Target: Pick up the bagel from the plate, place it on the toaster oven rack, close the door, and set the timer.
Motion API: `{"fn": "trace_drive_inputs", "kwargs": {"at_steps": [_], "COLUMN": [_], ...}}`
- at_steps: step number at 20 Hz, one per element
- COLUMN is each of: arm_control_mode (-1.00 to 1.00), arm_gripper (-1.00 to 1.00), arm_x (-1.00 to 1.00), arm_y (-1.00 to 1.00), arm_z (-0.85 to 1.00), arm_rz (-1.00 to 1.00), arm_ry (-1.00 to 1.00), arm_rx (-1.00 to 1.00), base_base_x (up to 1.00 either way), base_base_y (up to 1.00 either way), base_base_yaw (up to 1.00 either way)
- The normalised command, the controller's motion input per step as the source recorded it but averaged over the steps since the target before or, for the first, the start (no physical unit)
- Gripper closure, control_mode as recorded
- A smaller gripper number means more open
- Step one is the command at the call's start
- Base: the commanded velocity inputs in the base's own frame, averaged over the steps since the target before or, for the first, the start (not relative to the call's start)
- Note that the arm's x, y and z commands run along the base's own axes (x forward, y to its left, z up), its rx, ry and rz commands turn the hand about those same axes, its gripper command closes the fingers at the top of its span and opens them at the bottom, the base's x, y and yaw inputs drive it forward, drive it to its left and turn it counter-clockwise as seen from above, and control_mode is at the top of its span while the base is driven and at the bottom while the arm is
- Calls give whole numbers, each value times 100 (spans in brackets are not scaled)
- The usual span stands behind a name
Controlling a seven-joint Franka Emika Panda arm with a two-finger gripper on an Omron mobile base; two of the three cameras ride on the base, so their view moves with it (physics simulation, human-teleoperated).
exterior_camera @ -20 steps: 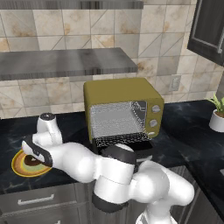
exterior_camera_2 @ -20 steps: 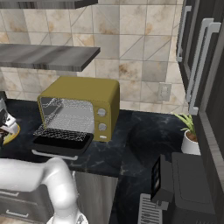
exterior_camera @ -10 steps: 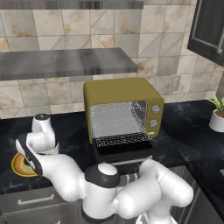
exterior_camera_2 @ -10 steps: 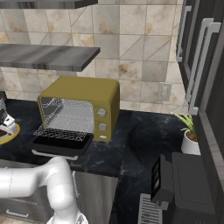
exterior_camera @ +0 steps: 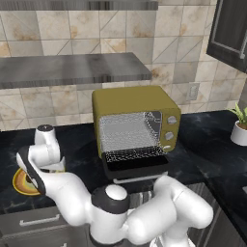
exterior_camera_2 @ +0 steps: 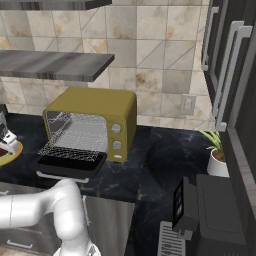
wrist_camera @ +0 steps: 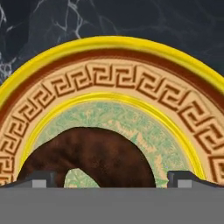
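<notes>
**Hand view: jaws spread wide over the bagel on its plate**

Left base view gives us the biggest thing first: the olive-yellow toaster oven (exterior_camera: 135, 123), standing on the black marbled counter (exterior_camera: 207, 140) under a grey shelf (exterior_camera: 72, 67). We see its door (exterior_camera: 137, 166) folded down flat in front of it, and the toaster oven rack (exterior_camera: 132, 154) lying silvery across the mouth of the cavity, just above the door. A potted plant (exterior_camera: 240, 126) sits well to the right of the oven.

Well to the left of the oven, at the counter's front edge, we find the plate (exterior_camera: 21, 181), with the white arm bent down over it. From the hand camera we look straight onto the bagel (wrist_camera: 89, 155), resting on the plate's green centre. Our gripper (wrist_camera: 111, 178) is spread wide, one finger tip (wrist_camera: 37, 178) at each side of the bagel, not closed on it.
</notes>
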Motion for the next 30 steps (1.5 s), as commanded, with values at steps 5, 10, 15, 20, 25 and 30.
{"fn": "trace_drive_inputs", "kwargs": {"at_steps": [5,10,15,20,25,30], "arm_control_mode": [-100,-100,-100,-100,-100,-100], "arm_gripper": [-100,100,100,100,100,100], "arm_x": [-47,-24,-5,0,-8,-14], "arm_y": [-20,-2,0,0,-2,0], "arm_z": [-19,-3,0,0,27,27], "arm_rz": [-6,-7,-6,-3,-1,0], "arm_ry": [0,0,0,0,2,6], "arm_rx": [0,0,0,0,0,0], "base_base_x": [0,0,0,0,0,0], "base_base_y": [0,0,0,0,0,0], "base_base_yaw": [0,0,0,0,0,0]}}
